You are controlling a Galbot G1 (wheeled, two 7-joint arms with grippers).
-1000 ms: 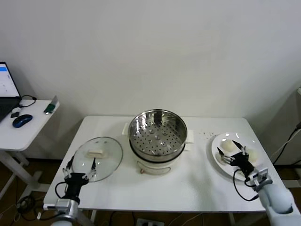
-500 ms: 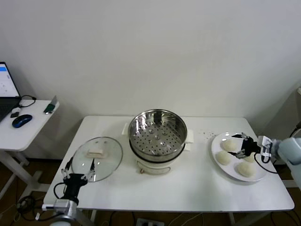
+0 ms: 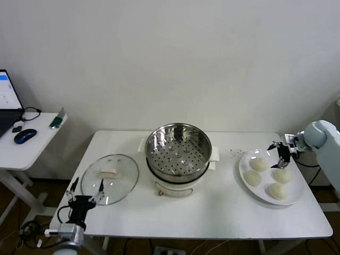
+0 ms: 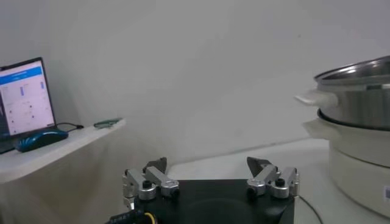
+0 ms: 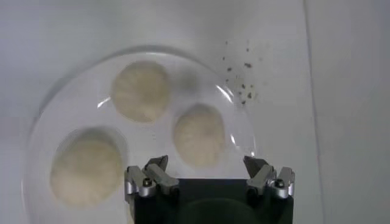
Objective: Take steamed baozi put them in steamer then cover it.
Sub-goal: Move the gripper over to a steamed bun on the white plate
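Note:
Several cream-white baozi (image 3: 259, 164) lie on a white plate (image 3: 240, 169) at the table's right end. My right gripper (image 3: 278, 154) hovers open over the plate's far right side, nothing between its fingers. In the right wrist view it (image 5: 207, 161) stands above one baozi (image 5: 198, 135), with two more (image 5: 142, 91) farther off. The shiny steamer (image 3: 178, 154) stands uncovered at mid-table, its perforated tray bare. The glass cover (image 3: 110, 178) lies flat to its left. My left gripper (image 3: 84, 190) waits open at the table's front left edge, just before the cover.
Dark specks (image 3: 234, 152) dot the table between steamer and plate. A side desk (image 3: 29, 141) on the left carries a laptop (image 4: 24, 97) and a blue mouse (image 4: 36, 139). The steamer's side (image 4: 359, 122) fills one edge of the left wrist view.
My right arm swung from the plate's near side up to its far right side, uncovering all the baozi. The left gripper hardly moved.

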